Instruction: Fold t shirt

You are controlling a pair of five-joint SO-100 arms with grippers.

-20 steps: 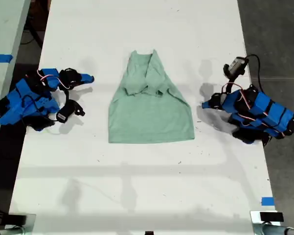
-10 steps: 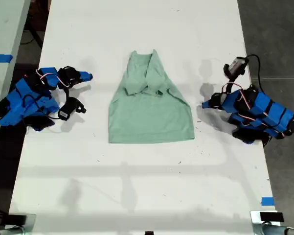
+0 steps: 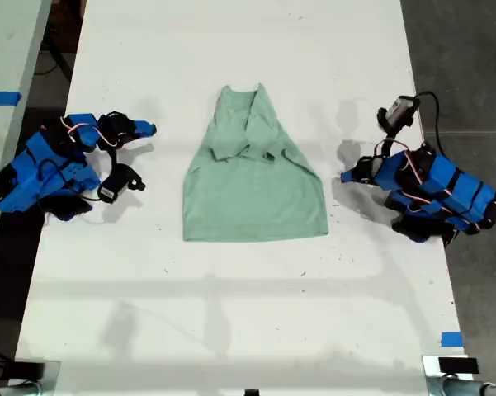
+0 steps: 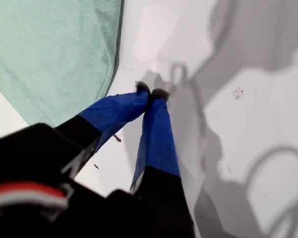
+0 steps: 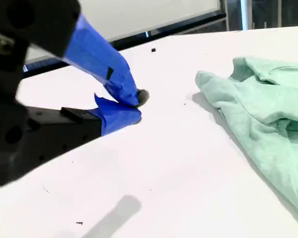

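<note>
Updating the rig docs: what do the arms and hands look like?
The arm at the exterior view's left and the arm at the exterior view's right are both blocky blue segments with black parts and thin red and white wires. My first hand and my second hand have black fingers wrapped in blue tape, dark at the tips.

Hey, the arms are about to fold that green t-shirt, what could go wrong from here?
1. My first gripper and my second gripper have their fingers shut, off the t shirt. Reaching in like that would likely shove the cloth, not grasp it.
2. The folded-in sleeves lie loose and bunched, so a tug may undo them.
</note>
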